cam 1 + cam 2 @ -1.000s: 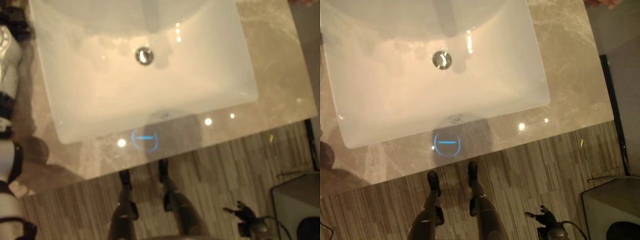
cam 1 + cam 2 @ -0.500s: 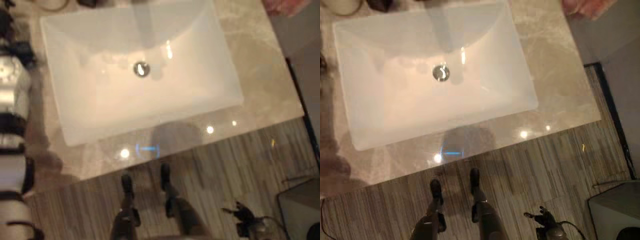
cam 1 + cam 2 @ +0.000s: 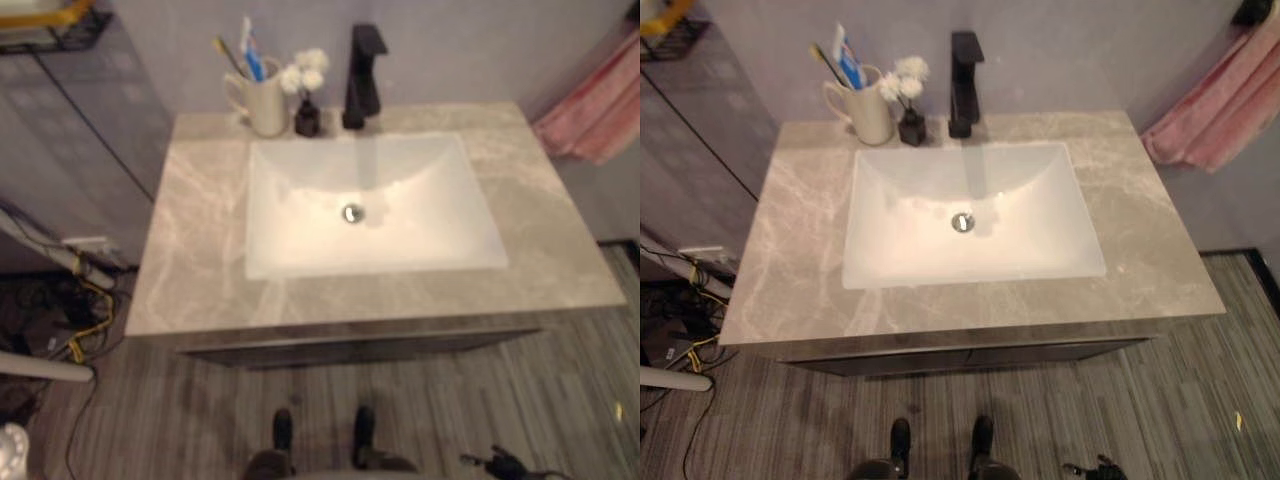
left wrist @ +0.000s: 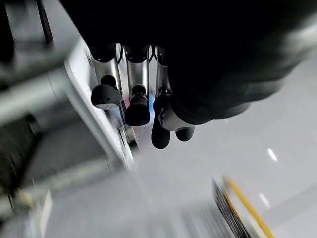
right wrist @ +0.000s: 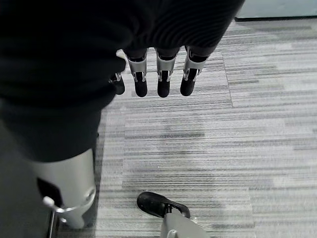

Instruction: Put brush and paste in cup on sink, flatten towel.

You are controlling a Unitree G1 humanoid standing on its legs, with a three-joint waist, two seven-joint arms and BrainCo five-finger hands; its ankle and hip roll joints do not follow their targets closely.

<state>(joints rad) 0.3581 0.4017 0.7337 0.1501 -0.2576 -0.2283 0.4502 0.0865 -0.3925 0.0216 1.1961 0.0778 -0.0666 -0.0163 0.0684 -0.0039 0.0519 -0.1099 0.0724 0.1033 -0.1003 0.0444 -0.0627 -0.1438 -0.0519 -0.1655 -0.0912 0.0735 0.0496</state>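
Cream cup (image 3: 868, 113) holding brush (image 3: 826, 62) and paste (image 3: 845, 57) on grey marble table (image 3: 1150, 250); pink towel (image 3: 1225, 95) hangs bunched; left robot hand (image 4: 138, 94) and right robot hand (image 5: 158, 74), well away, relaxed, empty.

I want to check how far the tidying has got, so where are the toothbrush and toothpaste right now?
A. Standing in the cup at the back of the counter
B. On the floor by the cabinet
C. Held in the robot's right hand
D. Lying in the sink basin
A: the toothbrush and toothpaste stand in the cup on the counter, beside the flower vase and behind the sink.
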